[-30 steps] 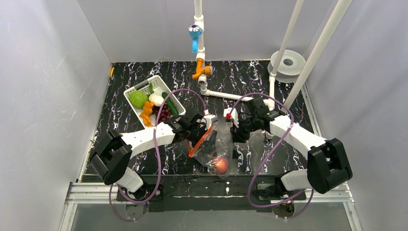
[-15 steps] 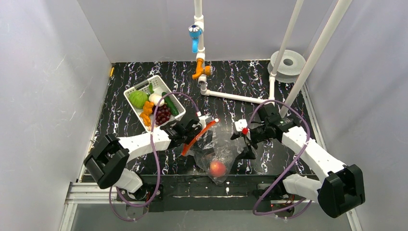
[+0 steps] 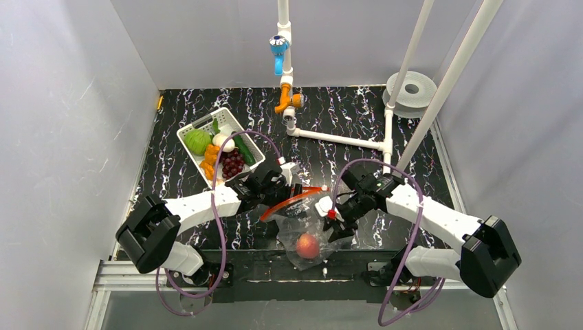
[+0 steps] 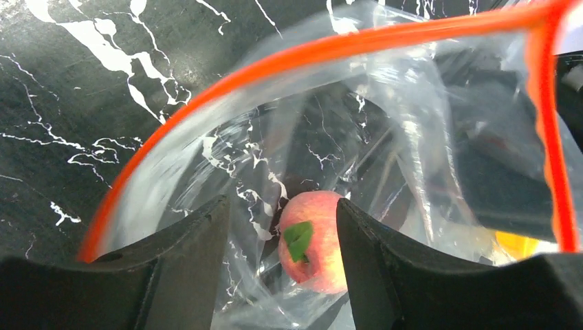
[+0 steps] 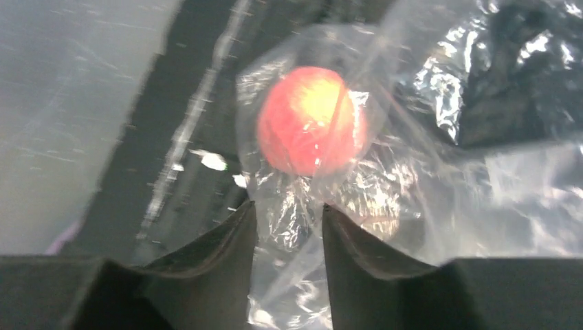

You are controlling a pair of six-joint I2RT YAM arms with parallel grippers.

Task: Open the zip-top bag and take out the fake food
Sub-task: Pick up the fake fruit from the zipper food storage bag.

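One peach (image 3: 307, 245) (pink-red, with a green leaf) lies inside the zip-top bag (image 3: 302, 223), which sits by the near edge of the worktop (image 3: 344, 117) with its orange-red strip arched open. The left tool (image 4: 282, 206) is at the bag's mouth, jaws apart. The right tool (image 5: 287, 207) is at the bag's right side with film bunched in its narrow gap; whether it pinches, I cannot tell. Other toy produce (image 3: 197, 141) fills the white basket (image 3: 201, 121) near the far left corner.

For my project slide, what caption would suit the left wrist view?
Left tool above the zip-top bag, its orange-red zip strip arching over a pink-red peach inside.
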